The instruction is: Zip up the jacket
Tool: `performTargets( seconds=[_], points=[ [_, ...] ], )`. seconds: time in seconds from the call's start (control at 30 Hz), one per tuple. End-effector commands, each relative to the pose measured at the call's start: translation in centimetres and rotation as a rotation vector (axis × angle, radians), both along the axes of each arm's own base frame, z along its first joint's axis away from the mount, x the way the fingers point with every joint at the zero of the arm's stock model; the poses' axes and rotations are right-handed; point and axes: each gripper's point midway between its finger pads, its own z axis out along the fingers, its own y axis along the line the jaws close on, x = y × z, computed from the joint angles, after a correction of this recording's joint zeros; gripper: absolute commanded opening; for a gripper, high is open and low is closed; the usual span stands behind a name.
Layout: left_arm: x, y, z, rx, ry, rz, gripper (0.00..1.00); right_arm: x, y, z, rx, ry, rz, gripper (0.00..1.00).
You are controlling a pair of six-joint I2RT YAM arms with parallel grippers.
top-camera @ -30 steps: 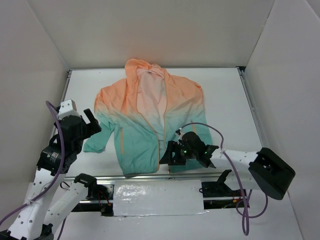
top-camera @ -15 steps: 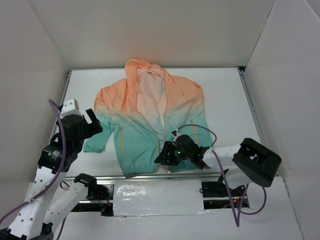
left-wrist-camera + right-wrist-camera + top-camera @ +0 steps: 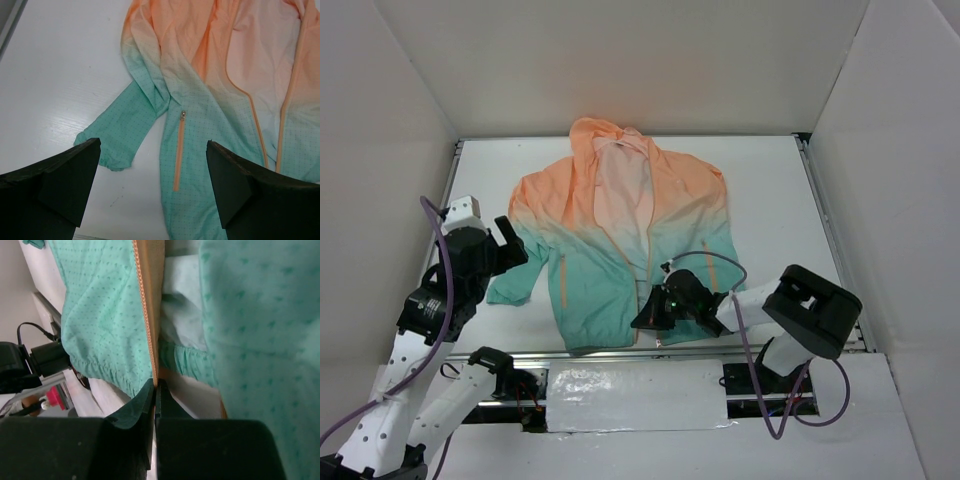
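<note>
The jacket lies flat on its back, hood at the far end, peach-orange fading to teal, with its front open at the top. At the near hem my right gripper is shut on the lower end of the orange front zipper; in the right wrist view the jaws pinch the zipper tape's tip at my right gripper. My left gripper hangs open above the jacket's right sleeve, and in the left wrist view it frames the orange pocket zip with nothing between its fingers.
The white table is boxed in by white walls on three sides. A pale strip and metal rail run along the near edge between the arm bases. A purple cable loops over the jacket's left lower panel.
My right gripper slid left along the hem to the front zipper's lower end and shut on it. The left arm shifted only slightly.
</note>
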Motion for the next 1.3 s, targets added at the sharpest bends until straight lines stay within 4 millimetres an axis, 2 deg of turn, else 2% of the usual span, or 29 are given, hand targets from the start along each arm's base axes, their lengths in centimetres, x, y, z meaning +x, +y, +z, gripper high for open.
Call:
performTargets(
  seconds=[0.0,0.03,0.1,0.13,0.2,0.23,0.27,0.33,0.37,0.43,0.53,0.63,0.7,0.8,0.9,1.1,1.27],
  points=[
    [0.8,-1.3,0.9,-0.015,-0.043,-0.072,0.99,0.0,0.0,1.6,0.018,-0.044,0.005,0.0],
    [0.8,-1.9,1.0,-0.023,-0.046,-0.11,0.99,0.1,0.3,3.1,0.054,-0.068,0.012,0.0],
    [1.1,-4.2,1.6,-0.074,-0.076,-0.227,0.99,-0.1,0.6,4.8,0.093,-0.092,0.035,0.0],
    [0.4,-7.4,1.7,-0.163,-0.071,-0.386,0.96,-0.1,0.9,6.8,0.142,-0.138,0.052,0.0],
    [-0.3,-10.5,1.1,-0.278,-0.052,-0.525,0.94,-0.1,1.2,9.1,0.202,-0.196,0.076,0.0],
    [-1.1,-13.0,1.9,-0.399,-0.06,-0.628,0.92,0.1,1.4,10.2,0.221,-0.236,0.084,0.0],
    [-1.6,-14.1,0.8,-0.452,-0.027,-0.668,0.92,0.2,1.2,11.3,0.235,-0.262,0.079,0.0],
    [-2.5,-16.1,1.1,-0.555,-0.025,-0.749,0.9,0.7,1.4,12.5,0.246,-0.298,0.071,0.0],
    [-3.1,-16.9,0.3,-0.574,-0.001,-0.778,0.9,0.8,1.4,13.3,0.264,-0.314,0.068,0.0],
    [-4.1,-18.2,0.4,-0.618,0.005,-0.817,0.89,0.8,1.6,14.1,0.294,-0.32,0.067,0.0],
    [-5.9,-20.3,-0.9,-0.725,0.056,-0.875,0.87,1.1,1.8,14.8,0.329,-0.301,0.035,0.0],
    [-7.7,-21.6,-1.3,-0.808,0.077,-0.908,0.84,1.5,2.0,14.6,0.33,-0.276,0.004,0.0],
    [-8.2,-21.7,-2.2,-0.816,0.086,-0.897,0.82,1.9,1.9,14.2,0.318,-0.263,-0.025,0.0],
    [-9.0,-22.1,-4.3,-0.8,0.138,-0.885,0.79,1.7,2.1,14.1,0.33,-0.229,-0.026,0.0],
    [-10.4,-23.0,-6.5,-0.798,0.198,-0.909,0.7,1.6,2.7,13.9,0.335,-0.196,-0.018,0.0],
    [-10.7,-23.6,-7.7,-0.748,0.209,-0.9,0.68,1.8,3.2,13.5,0.305,-0.175,-0.04,0.0],
    [-10.6,-23.3,-9.9,-0.683,0.254,-0.87,0.71,1.8,3.3,13.7,0.316,-0.172,-0.039,0.0]
  ],
)
